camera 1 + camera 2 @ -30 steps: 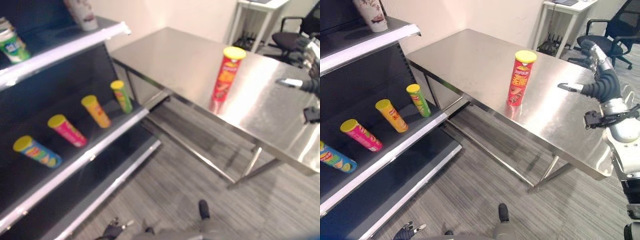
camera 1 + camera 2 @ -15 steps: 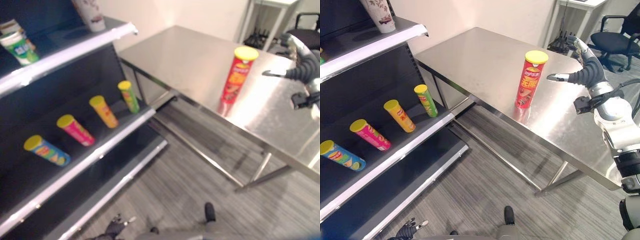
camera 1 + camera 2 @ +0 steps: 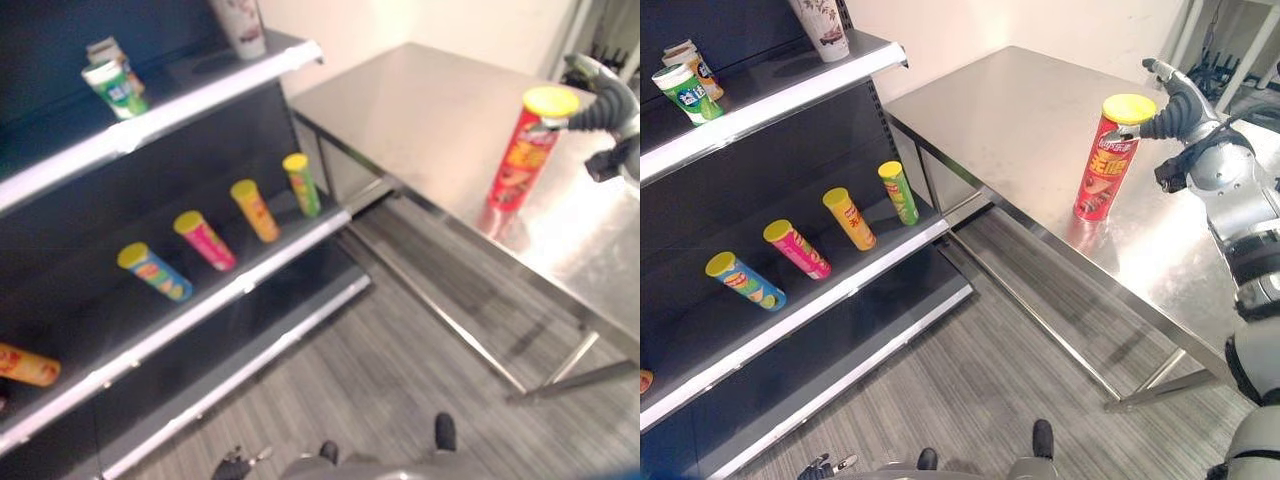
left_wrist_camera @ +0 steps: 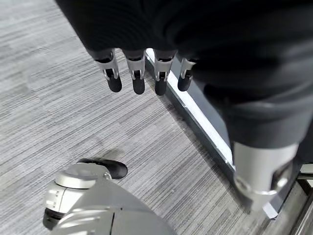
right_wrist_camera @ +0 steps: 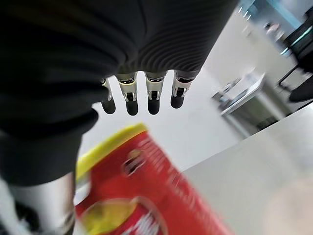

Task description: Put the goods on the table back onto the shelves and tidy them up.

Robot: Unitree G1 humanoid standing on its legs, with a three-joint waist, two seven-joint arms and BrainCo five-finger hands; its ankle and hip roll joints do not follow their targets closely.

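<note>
A: One red can [image 3: 1102, 157] with a yellow lid stands upright on the steel worktop [image 3: 1020, 110]. Held?

B: No. The right robot hand [image 3: 1167, 108] is beside its lid, fingers [image 5: 152, 95] spread loose, empty. The left robot hand [image 4: 146, 73] hangs relaxed over the floor.

Steel table [image 3: 1020, 110], carrying one upright red tube with a yellow lid [image 3: 1105, 160] near its front edge. Dark shelving [image 3: 790, 290] beside it: on the top shelf [image 3: 770, 90], a pale cup [image 3: 822, 25], a green-labelled can [image 3: 685, 92] and an orange-labelled one [image 3: 698, 68] just behind; on the middle shelf [image 3: 830, 300], standing in a row with yellow lids on top, a blue tube [image 3: 745, 281], a pink tube [image 3: 795, 248], an orange tube [image 3: 850, 218] and a green tube [image 3: 899, 192], plus another orange tube [image 3: 25, 364] further left. Grey striped floor [image 3: 970, 370] below.
</note>
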